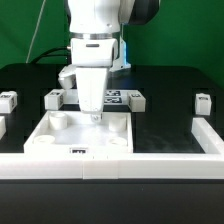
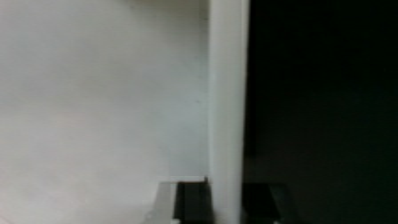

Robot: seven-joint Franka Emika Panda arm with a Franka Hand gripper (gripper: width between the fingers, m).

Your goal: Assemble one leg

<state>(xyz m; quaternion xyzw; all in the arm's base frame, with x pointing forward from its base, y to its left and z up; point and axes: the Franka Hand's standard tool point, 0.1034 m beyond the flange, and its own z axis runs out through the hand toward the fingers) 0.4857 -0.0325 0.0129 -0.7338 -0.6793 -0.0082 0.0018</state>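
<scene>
The large white square panel (image 1: 70, 140) with round corner holes lies flat left of the table's middle in the exterior view, its front edge against the white rail. My gripper (image 1: 95, 117) reaches straight down onto the panel's far edge. In the wrist view the gripper (image 2: 228, 202) has one dark finger (image 2: 191, 206) on each side of the panel's thin edge strip (image 2: 228, 100) and is shut on it. The panel's white face (image 2: 107, 100) fills half of that view. Small white legs with tags lie behind the panel: one (image 1: 55, 97) near the arm and one (image 1: 138, 99) on the other side.
Two more legs lie far out, one (image 1: 8, 99) at the exterior view's left and one (image 1: 203, 101) at its right. The marker board (image 1: 118, 96) lies behind the gripper. A white rail (image 1: 150, 163) runs along the front and turns back at the right (image 1: 206, 135).
</scene>
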